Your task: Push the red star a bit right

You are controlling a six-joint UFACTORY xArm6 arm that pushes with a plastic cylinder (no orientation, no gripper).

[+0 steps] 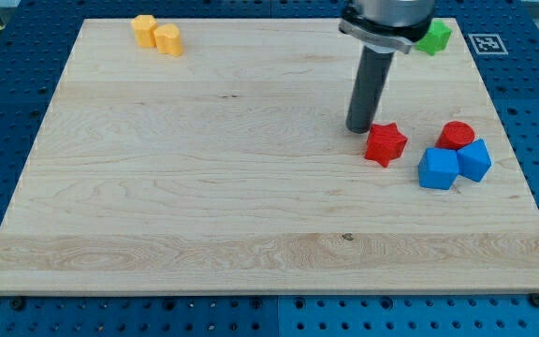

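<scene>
On the board's right side, my tip (pixel 360 128) sits bare, holding nothing, just beside the red star (pixel 386 144), up and to its left. The star lies to the view's right of my tip, with a blue cube (pixel 438 169) near it on the right.

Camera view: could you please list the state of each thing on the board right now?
My tip: down on the board, just upper-left of the red star.
Red star: flat, apart from other blocks.
Red cylinder: against the blue blocks.
Two blue blocks: touching.
Yellow blocks: touching, top left.
Green block: partly hidden.
</scene>
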